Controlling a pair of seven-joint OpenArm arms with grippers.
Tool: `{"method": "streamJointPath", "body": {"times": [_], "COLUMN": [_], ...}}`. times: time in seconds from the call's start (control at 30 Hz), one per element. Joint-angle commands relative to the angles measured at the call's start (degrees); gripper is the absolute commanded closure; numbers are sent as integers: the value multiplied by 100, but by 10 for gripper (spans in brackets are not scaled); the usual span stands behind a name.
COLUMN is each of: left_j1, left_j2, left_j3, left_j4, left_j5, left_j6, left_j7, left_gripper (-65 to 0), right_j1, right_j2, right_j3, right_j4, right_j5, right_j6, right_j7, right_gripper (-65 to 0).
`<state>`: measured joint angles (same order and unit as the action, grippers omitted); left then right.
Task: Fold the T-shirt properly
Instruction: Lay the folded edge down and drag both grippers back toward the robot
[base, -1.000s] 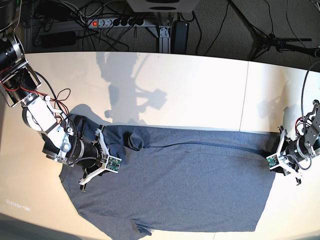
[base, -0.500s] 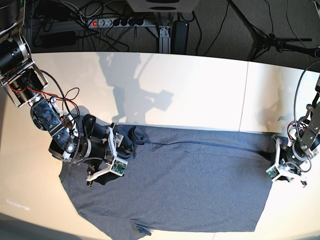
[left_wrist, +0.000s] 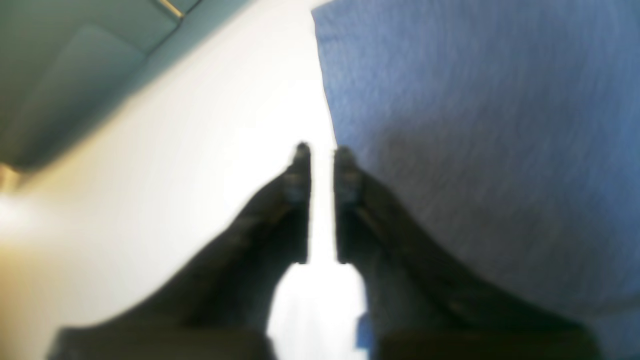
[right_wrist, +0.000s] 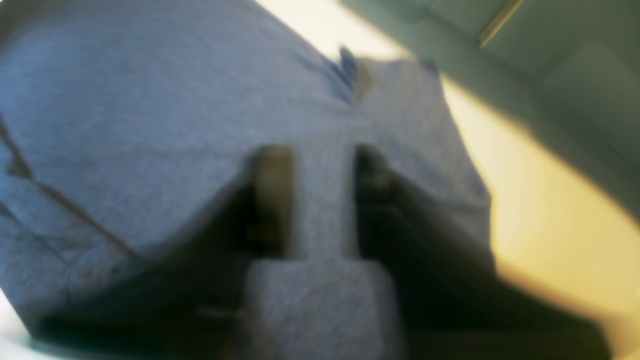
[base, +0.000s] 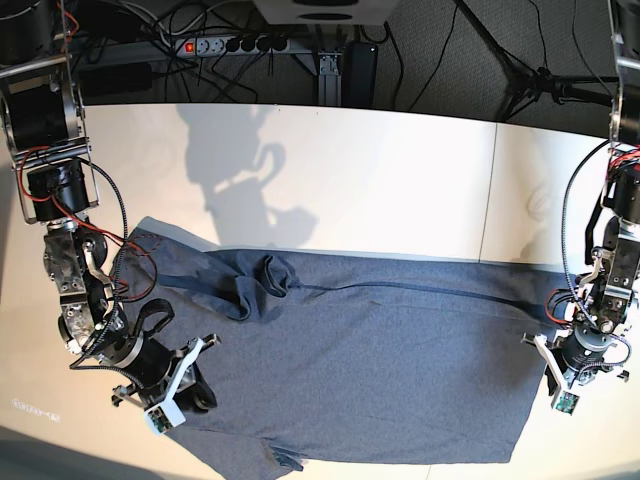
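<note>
Two grippers, both with jaws slightly spread and nothing pinched. Left gripper: narrow gap between the jaws, bare white table visible through it, one finger sits right at the T-shirt hem edge. Right gripper: wider gap, hovering over blue fabric near the sleeve. Wrist views blurred. T-shirt lies spread flat across the near half of the table, bunched fold near the collar.

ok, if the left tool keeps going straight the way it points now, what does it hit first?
Probably bare tabletop: the left tool points along the T-shirt edge, one fingertip just overlapping the cloth. The view is blurred, so depth is uncertain.
</note>
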<state>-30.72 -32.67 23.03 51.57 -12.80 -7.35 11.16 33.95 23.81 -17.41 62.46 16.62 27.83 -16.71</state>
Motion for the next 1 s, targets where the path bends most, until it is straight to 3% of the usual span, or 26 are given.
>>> {"method": "streamJointPath", "body": {"times": [0.0,0.23,0.4,0.63,0.83,0.97], "left_j1": [-179,-179,-160,-144,-50,-50], "left_j2": [-13,514,728,702,693,691], "left_j3": [-177,-546,-546,-546,-546,-546], "left_j4": [-11,-461,-881,-1174,-1174,-1169], "left_j5": [-50,-162,-160,-72,352,437], "left_j6": [133,-109,-450,-452,-708,-708], "left_j7": [-92,584,695,693,1003,1469], "left_gripper": [0,0,0,0,0,0], "right_j1": [173,170,103,-579,-1073,-1097], "right_j2": [-11,-114,-114,-229,-271,-269], "right_j3": [107,192,216,649,951,964], "right_j4": [-92,-1128,-1447,-1469,-1456,-1410], "right_j5": [31,35,39,101,90,186], "right_j6": [-101,-105,-105,-98,-87,-85], "right_j7": [125,127,127,127,105,-452], "right_gripper": [0,0,0,0,0,0]}}
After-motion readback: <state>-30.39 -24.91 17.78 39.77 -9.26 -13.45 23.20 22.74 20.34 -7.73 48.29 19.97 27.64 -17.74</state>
